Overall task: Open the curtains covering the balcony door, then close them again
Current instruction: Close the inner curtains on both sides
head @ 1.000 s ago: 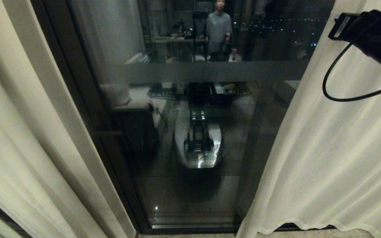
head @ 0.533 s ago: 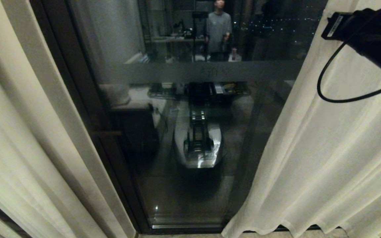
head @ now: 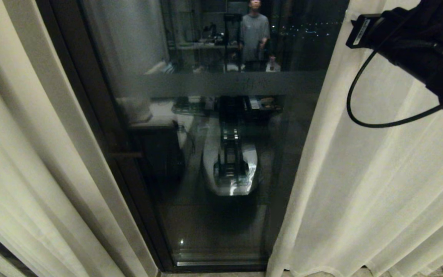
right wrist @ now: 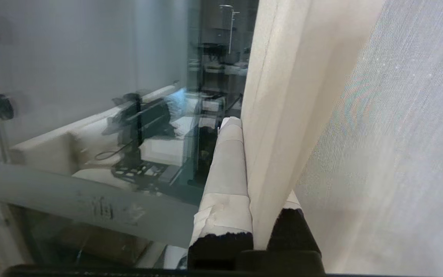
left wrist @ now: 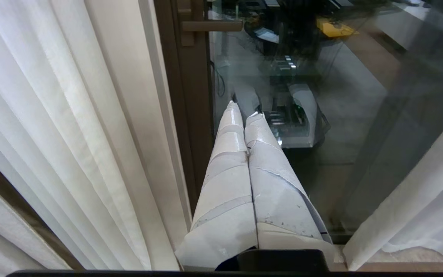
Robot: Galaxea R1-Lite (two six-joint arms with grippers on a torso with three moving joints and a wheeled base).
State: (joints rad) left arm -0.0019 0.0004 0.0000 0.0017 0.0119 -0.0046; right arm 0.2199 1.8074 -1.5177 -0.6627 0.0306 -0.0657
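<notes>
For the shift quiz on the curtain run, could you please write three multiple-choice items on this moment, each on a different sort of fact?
1. Where is the right gripper?
A. on the door handle
B. at the right curtain's inner edge
C. on the floor

2. How many curtain panels frame the balcony door?
A. one
B. two
C. four

3. How is the left gripper?
A. shut, holding nothing
B. wide open
C. shut on a curtain

Answers: 1 B, the right wrist view shows its fingers pinching that edge; 2 B, the left curtain and the right one; 3 A, its fingers meet before bare glass.
</notes>
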